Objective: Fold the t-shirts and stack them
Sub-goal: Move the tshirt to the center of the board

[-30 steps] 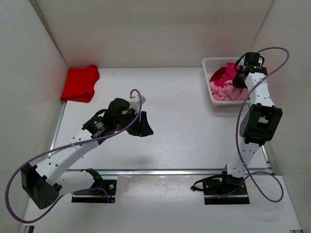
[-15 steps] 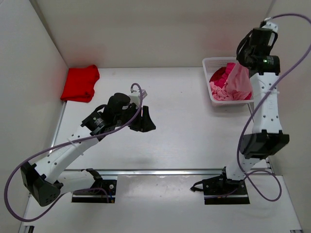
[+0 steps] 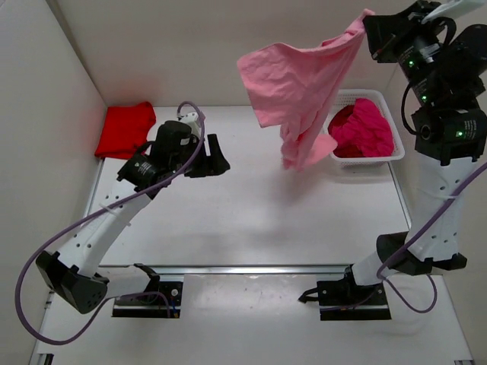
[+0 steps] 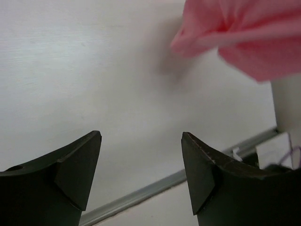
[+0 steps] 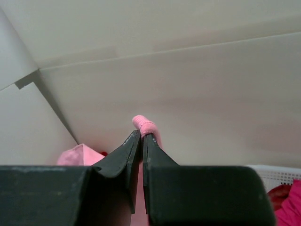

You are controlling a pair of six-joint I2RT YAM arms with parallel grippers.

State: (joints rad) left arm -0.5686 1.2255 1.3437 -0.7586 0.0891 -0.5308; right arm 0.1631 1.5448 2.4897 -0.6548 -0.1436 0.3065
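Up at right | pink t-shirt (image 3: 297, 76) hangs from clamped right end effector (image 5: 142, 135) | left end effector (image 4: 141, 135) apart

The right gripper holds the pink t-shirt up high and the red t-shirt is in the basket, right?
Not quite: the top view shows the red t-shirt on the table, far left; the basket holds magenta t-shirts. The right gripper does hold the pink t-shirt up high.

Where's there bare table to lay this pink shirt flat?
Widest bare patch: the middle and near side of the table, between the left claw and the white basket, down to the near rail. Crowded: the red t-shirt fills the far-left corner; the basket of magenta t-shirts sits far right, and the pink t-shirt hangs from the raised right claw near it.
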